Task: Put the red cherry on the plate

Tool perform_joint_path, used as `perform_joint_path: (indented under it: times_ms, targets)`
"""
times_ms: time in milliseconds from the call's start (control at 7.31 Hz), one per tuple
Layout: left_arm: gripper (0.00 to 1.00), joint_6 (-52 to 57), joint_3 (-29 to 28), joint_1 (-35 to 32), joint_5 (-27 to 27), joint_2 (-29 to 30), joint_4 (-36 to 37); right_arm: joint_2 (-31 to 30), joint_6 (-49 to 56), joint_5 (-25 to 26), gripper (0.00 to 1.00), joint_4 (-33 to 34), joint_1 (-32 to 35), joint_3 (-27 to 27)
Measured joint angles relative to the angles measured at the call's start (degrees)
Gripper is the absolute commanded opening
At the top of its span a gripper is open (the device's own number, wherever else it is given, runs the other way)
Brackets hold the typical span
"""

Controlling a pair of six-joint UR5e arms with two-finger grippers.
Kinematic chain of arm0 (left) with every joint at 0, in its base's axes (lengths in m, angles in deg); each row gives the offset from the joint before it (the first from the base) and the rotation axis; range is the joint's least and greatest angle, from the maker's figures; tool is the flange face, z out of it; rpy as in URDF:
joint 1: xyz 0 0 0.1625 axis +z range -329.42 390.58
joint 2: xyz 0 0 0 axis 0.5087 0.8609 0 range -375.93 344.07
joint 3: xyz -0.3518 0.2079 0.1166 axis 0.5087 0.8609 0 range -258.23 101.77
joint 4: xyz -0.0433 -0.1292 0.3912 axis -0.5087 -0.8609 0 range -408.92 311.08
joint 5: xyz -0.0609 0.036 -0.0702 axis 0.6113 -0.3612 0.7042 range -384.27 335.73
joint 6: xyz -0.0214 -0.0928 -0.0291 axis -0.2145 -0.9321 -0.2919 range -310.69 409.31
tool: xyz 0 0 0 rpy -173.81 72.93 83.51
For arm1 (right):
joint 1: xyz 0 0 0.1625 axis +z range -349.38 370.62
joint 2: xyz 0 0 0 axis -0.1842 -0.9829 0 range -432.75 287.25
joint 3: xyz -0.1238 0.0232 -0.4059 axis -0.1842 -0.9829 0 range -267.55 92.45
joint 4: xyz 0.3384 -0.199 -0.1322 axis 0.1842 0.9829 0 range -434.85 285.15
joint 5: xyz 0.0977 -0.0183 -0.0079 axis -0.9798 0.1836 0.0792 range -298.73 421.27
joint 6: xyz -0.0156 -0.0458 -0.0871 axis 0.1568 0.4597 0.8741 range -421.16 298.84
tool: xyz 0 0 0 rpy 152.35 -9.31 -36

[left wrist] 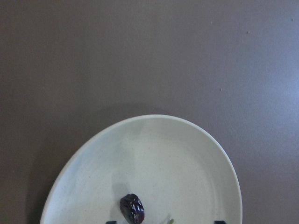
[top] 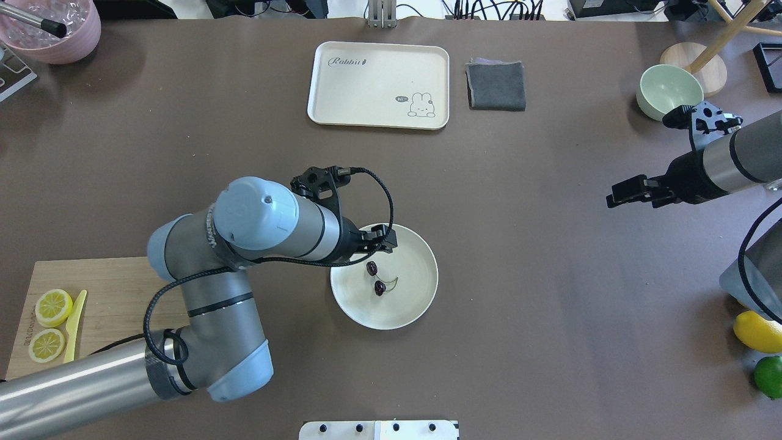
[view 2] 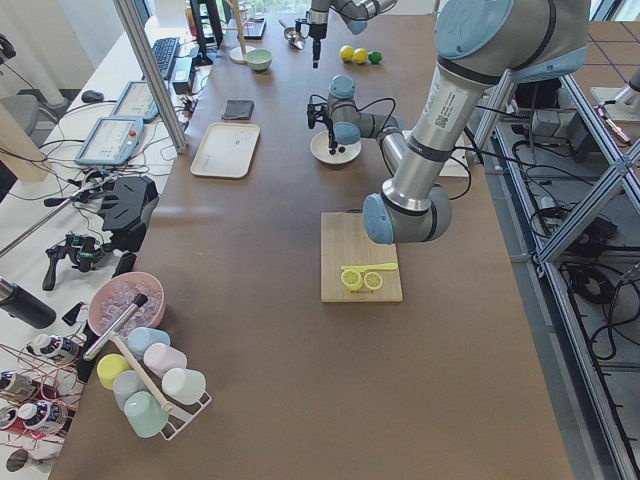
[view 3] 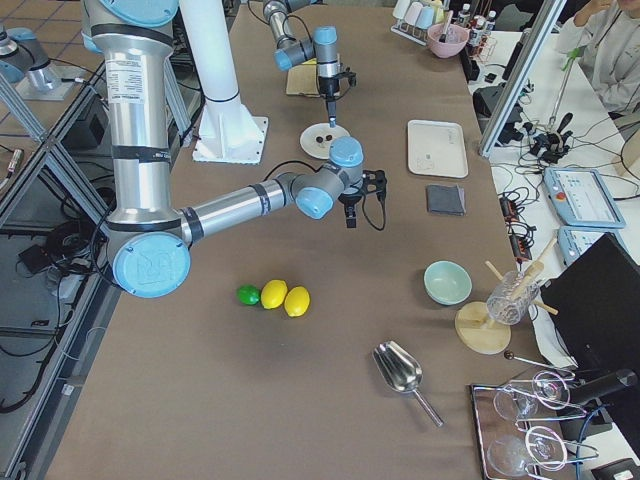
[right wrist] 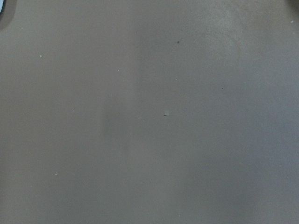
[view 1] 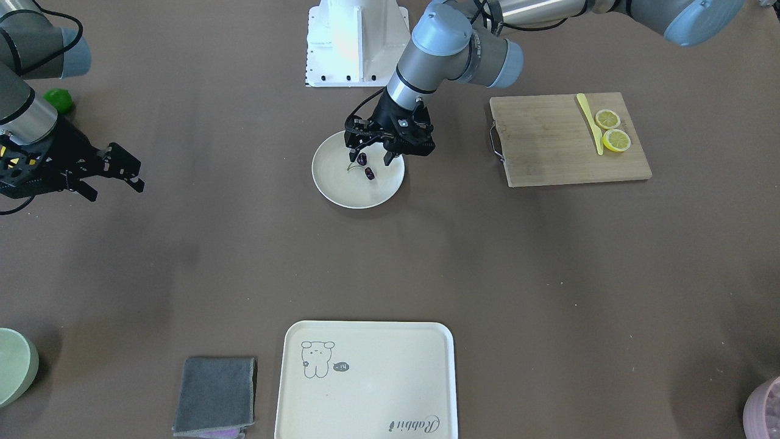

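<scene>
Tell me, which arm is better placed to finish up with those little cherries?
The left arm. The left fingers, open, hang right over the plate, where the red cherry lies just below them. The right fingers are far off to the side over bare table.

plate [left wrist: 163,154] — cream, on brown table [left wrist: 140,56] | red cherry [left wrist: 132,208] on it, bottom edge

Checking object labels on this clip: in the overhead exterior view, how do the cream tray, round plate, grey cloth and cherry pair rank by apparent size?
Largest to smallest:
1. cream tray
2. plate
3. grey cloth
4. red cherry, by far the smallest

Tray and cloth lie farther from the camera, yet the gaps look clear.
</scene>
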Motion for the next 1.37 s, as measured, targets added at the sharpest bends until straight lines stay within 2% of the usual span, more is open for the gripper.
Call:
perform_joint_path:
  times_ms: [274,547,684,957,1368]
  targets:
    - [0.98,8.33,6.72,-8.59,6.89,-5.25,9.84,-2.02,3.88,-1.58,1.00,0.24,3.28,-0.07]
    - [0.98,28.68,14.32,-20.44,15.14,-16.24,17.31,-6.08,11.92,-2.73,1.00,0.38,8.30,-0.27]
    - [0.98,41.61,14.97,-27.82,19.24,-21.91,18.34,-7.77,16.73,-3.42,1.00,0.55,11.14,-0.88]
    - [0.98,68.47,10.37,-42.33,24.67,-29.73,18.93,-9.47,26.21,-6.30,1.00,0.71,17.36,-4.06]
    - [0.98,92.93,1.80,-57.15,26.57,-33.90,19.16,-9.78,34.58,-9.07,1.00,0.74,23.10,-8.40]
